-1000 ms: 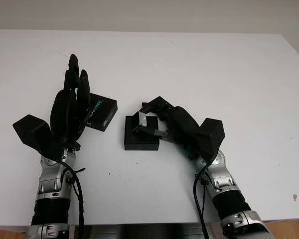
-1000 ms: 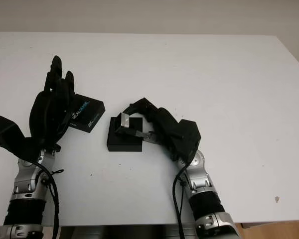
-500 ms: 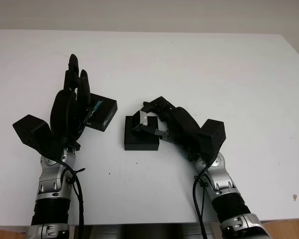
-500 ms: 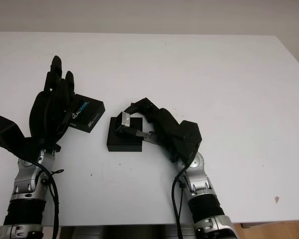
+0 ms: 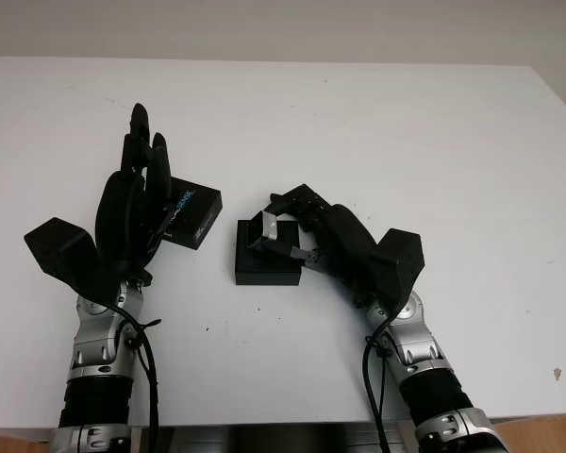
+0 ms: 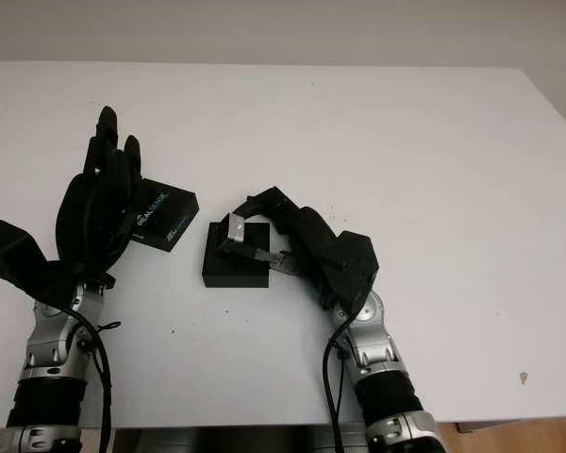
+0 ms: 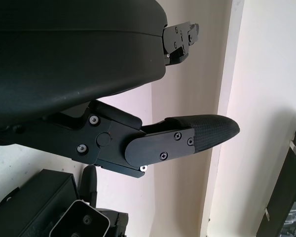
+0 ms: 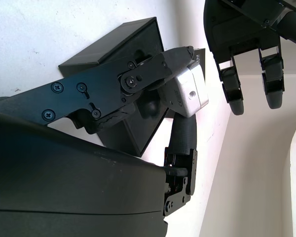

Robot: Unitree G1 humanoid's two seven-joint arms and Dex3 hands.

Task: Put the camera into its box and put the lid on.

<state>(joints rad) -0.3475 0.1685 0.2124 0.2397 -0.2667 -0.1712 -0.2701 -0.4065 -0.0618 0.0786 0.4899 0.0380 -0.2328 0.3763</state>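
My right hand, clamped on the camera, is holding still over the box at centre frame; my left hand, open, is waiting beside the lid.

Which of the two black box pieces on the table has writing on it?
The lid beside the open left hand carries blue-and-white lettering. The box under the right hand, which holds the silver camera, is plain black.

A plain white table is seen under everything, a pale wall behind it, and a small dark speck near its front right corner
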